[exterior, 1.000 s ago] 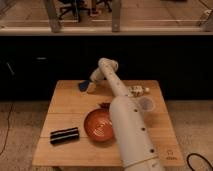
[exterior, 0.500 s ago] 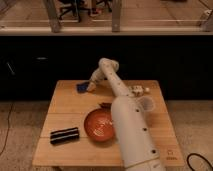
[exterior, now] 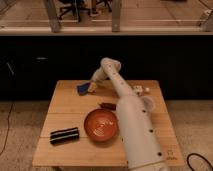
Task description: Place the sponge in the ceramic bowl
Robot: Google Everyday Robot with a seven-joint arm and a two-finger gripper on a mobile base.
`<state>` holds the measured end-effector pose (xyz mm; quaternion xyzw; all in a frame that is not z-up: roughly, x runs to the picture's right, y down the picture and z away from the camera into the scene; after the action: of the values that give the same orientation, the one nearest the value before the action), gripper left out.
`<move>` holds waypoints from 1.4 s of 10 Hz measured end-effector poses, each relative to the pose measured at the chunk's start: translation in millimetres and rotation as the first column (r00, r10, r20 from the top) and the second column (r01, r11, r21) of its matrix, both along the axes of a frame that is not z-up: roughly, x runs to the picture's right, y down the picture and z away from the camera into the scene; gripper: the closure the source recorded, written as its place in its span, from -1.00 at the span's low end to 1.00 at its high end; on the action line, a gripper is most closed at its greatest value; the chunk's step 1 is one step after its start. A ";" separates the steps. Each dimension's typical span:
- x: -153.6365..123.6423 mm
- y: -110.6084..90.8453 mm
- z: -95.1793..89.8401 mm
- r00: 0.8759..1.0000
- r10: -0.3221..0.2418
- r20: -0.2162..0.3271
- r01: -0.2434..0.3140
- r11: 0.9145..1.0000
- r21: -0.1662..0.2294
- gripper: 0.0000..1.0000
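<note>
I see the gripper (exterior: 92,86) over the table's (exterior: 60,107) far-left area, w/ the sponge (exterior: 82,89) right at its tip, tilted. It's clamped on its edge. The ceramic bowl (exterior: 101,125) sits near the front, well apart from the sponge, striped black block (exterior: 64,135) to its left.

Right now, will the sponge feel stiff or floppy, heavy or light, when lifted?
Probably light: the sponge is small and thin beside the bowl. It may bend a little at the hand, which sits at its edge. Being flat, it should not roll.
</note>
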<state>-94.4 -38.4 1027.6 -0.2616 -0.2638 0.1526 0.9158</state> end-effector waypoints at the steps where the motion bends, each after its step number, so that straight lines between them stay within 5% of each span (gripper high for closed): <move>1: 0.8 -0.3 -4.4 1.000 -0.004 0.008 0.004 1.000 0.003 1.00; 14: 21.9 1.1 -39.6 0.997 -0.038 0.066 0.036 0.999 0.028 1.00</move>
<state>-72.5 -37.4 988.0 -0.2593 -0.2914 0.1232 0.9125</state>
